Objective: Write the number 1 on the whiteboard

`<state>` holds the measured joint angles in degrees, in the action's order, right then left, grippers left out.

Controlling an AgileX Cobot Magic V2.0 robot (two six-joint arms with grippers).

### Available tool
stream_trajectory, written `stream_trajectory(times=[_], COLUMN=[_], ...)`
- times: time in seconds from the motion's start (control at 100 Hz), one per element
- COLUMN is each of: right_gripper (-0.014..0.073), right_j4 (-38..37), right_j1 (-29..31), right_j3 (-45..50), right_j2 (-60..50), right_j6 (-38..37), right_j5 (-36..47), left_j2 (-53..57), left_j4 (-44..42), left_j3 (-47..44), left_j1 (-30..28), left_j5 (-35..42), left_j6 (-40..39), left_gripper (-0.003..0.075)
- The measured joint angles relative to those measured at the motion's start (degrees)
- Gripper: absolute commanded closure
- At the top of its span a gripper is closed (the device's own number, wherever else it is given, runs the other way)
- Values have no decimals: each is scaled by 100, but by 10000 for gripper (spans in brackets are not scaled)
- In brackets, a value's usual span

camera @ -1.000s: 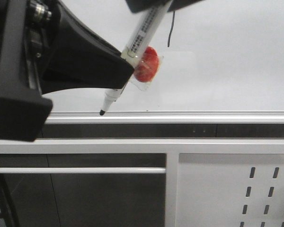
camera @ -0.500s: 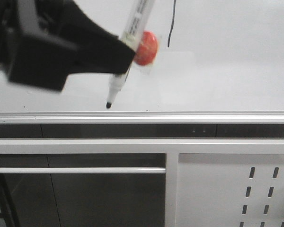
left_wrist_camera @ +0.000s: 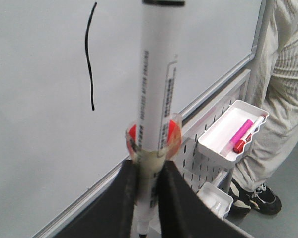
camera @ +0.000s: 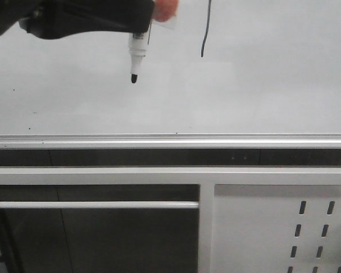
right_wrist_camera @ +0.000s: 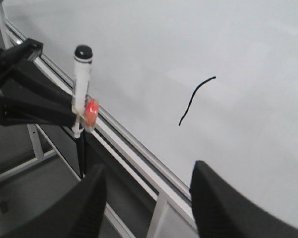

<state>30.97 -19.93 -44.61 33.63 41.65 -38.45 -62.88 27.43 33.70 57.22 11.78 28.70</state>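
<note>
1. Our left gripper (left_wrist_camera: 145,183) is clamped tight on a white marker (left_wrist_camera: 156,79), its black tip pointing down and clear of the whiteboard (camera: 261,74).
2. The number 1 (camera: 205,31), a thin black curved stroke, sits on the board just beside the marker, on the side away from our left arm.
3. Our right gripper (right_wrist_camera: 146,196) stands a little over half open, holding nothing.
4. Beyond the marker we see a white tray (left_wrist_camera: 219,141) holding a pink pen (left_wrist_camera: 242,134) and a red-capped pen (left_wrist_camera: 248,135); a person's leg (left_wrist_camera: 280,94) stands beside it.

Lab or office: whiteboard (camera: 261,85), slotted metal panel (camera: 284,227)
</note>
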Motion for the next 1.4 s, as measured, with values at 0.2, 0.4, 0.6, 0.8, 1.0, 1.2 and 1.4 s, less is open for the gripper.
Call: stream_trajectory(times=[0.2,0.4,0.6,0.8,1.0,1.2,1.4], right_gripper=[669,663,663,663,663,663,664], right_j4=[-249,-993,-1301,-1496,-1697,-1733,-1731], right_j1=[194,194,194,194,194,207,207], right_j3=[0,0,37,319,498,627,663], right_j2=[-487,-1237,-2308,-3264,-3437,-3437,-3437], right_j6=[-302,-1188,-1497,-1653,-1766,-1791,-1801], right_j5=[-633,-1074,-1172,-1172,-1225,-1132,-1022], left_j2=[173,336,401,401,390,-4,-669], left_j4=[91,259,314,469,864,926,980], left_j3=[-80,-457,-898,-1357,-1533,-1543,-1543], left_j1=[0,0,43,248,282,293,293], left_j5=[324,774,1460,2290,2943,3071,3689], left_j6=[0,0,0,0,0,-62,-539], left_gripper=[738,738,738,738,738,738,738])
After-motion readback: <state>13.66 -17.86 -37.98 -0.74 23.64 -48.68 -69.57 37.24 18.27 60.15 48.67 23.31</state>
